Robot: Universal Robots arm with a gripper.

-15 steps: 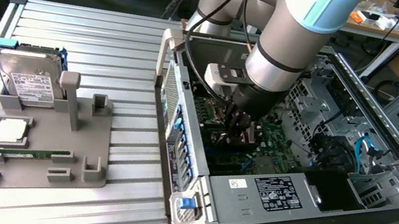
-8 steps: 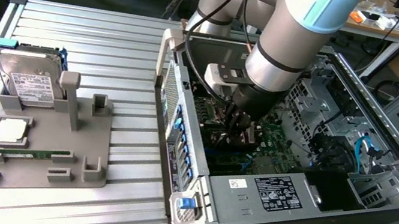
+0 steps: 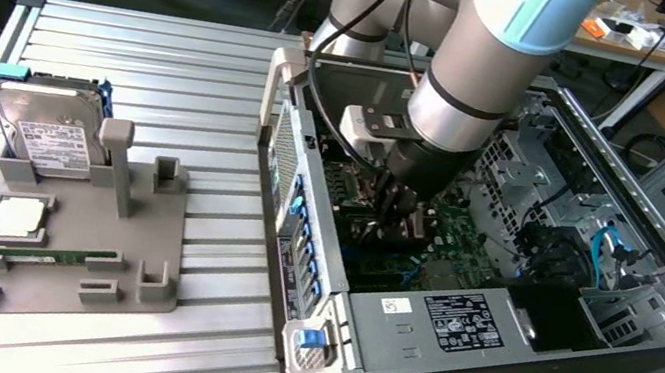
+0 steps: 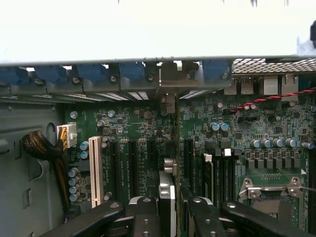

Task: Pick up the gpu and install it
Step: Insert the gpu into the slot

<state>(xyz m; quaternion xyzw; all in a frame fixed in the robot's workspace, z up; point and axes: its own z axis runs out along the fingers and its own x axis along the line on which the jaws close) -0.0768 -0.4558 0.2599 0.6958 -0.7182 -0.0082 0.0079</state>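
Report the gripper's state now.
Gripper: shut on the gpu, held edge-on above the motherboard slots inside the computer case.

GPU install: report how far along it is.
Done: the gpu is picked up and inside the computer case. In hand: the gripper clamps it edge-on above the motherboard slots. Left: seating the card. Whether its edge has entered a slot cannot be told.
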